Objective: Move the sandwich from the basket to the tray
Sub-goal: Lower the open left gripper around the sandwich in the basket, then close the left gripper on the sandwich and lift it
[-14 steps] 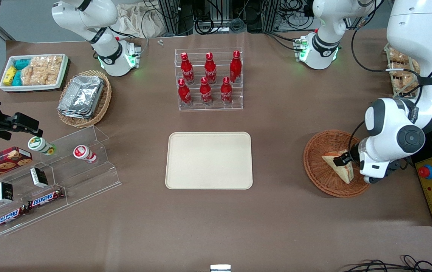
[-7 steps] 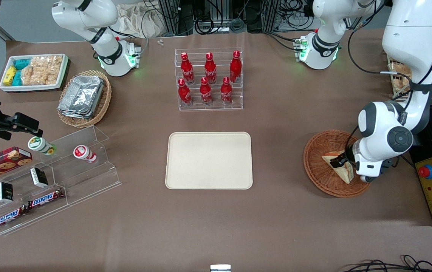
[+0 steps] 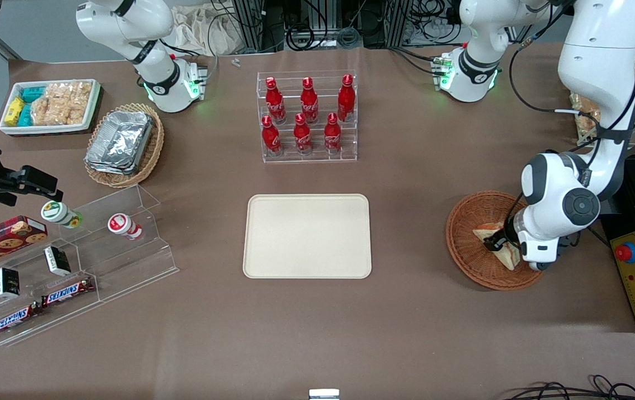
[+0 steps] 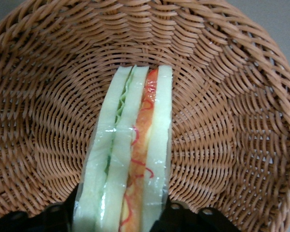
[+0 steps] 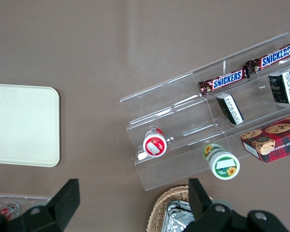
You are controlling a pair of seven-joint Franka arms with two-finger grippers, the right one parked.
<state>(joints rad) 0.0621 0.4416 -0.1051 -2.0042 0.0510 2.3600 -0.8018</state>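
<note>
While still lying in the basket, sandwich not yet transferred — tray bare, well apart from basket toward the parked arm's end of the desk.

Status of task, as judged: pick-up stage only. Nothing delivered. Left to do: secure the hold, lift clear of the wicker rim, carry across to tray, set down, release.

Gripper: down inside the basket, at the sandwich. Wrist view shows dark fingers either side of the wrapped wedge, close against its bread faces — appears pinching the sandwich at one end, though firmness of contact cannot be confirmed. No visible lift off the weave.

Orientation of sandwich: triangular wedge, clear-wrapped, resting on the basket floor. Cut edge with filling turned toward the wrist camera — green layer on one side, red-orange on the other, pale bread between and outside. Long axis in wrist view running straight out from between the fingers toward the basket wall. From the front view, wedge lying slantwise, one pointed corner nearer the camera and toward the working arm's end, broader end toward the tray side.

Risk noted, as opinion: soft bread, slippery wrap — possible slip or squash.
</note>
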